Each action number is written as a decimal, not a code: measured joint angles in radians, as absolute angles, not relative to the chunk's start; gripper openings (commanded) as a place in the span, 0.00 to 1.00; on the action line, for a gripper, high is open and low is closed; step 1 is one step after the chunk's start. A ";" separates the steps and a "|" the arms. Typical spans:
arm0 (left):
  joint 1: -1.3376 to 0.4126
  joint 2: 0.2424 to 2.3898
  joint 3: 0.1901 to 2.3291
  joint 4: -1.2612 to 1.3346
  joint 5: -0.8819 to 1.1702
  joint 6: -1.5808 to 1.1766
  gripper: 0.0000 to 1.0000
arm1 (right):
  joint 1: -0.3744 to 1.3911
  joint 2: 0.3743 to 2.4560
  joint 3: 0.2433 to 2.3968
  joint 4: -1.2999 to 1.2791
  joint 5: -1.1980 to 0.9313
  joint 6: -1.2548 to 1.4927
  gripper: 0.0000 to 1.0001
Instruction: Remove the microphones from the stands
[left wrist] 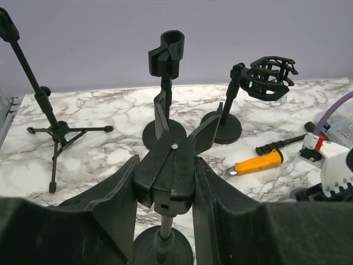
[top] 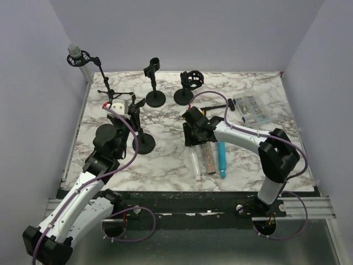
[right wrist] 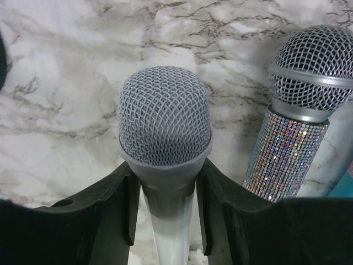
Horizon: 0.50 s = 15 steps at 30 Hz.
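Note:
A white microphone [top: 196, 163] lies on the marble table beside a glitter microphone [top: 209, 159] and a teal one [top: 222, 159]. My right gripper [top: 194, 132] is shut on the white microphone's neck just below its mesh head [right wrist: 164, 116], with both fingers [right wrist: 124, 210] against it. The glitter microphone [right wrist: 287, 149] is just to the right. My left gripper [top: 134, 107] is shut on the empty black clip [left wrist: 168, 171] of a round-based stand [top: 144, 144]. Another pale microphone [top: 73, 55] sits in a shock mount on the tripod stand [top: 105, 83] at the far left.
An empty clip stand [top: 155, 83] and a shock-mount stand [top: 187, 85] stand at the back. An orange-handled tool [left wrist: 259, 163] and a black handle [top: 218, 106] lie behind the right gripper. A clear bag of parts [top: 251, 107] lies at the back right.

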<state>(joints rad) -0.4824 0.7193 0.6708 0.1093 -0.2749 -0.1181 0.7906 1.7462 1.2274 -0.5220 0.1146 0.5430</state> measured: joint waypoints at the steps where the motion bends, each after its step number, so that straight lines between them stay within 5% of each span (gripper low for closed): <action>1: -0.484 0.721 0.672 0.108 -0.282 -0.126 0.00 | 0.791 1.765 1.237 -0.523 0.130 0.544 0.12; 5: -0.487 0.733 0.681 0.100 -0.298 -0.145 0.03 | 0.790 1.806 1.245 -0.524 0.185 0.549 0.21; 11: -0.487 0.739 0.703 0.062 -0.318 -0.181 0.57 | 0.789 1.835 1.251 -0.517 0.220 0.550 0.46; 15: -0.487 0.738 0.721 0.026 -0.305 -0.205 0.81 | 0.789 1.848 1.251 -0.516 0.232 0.549 0.58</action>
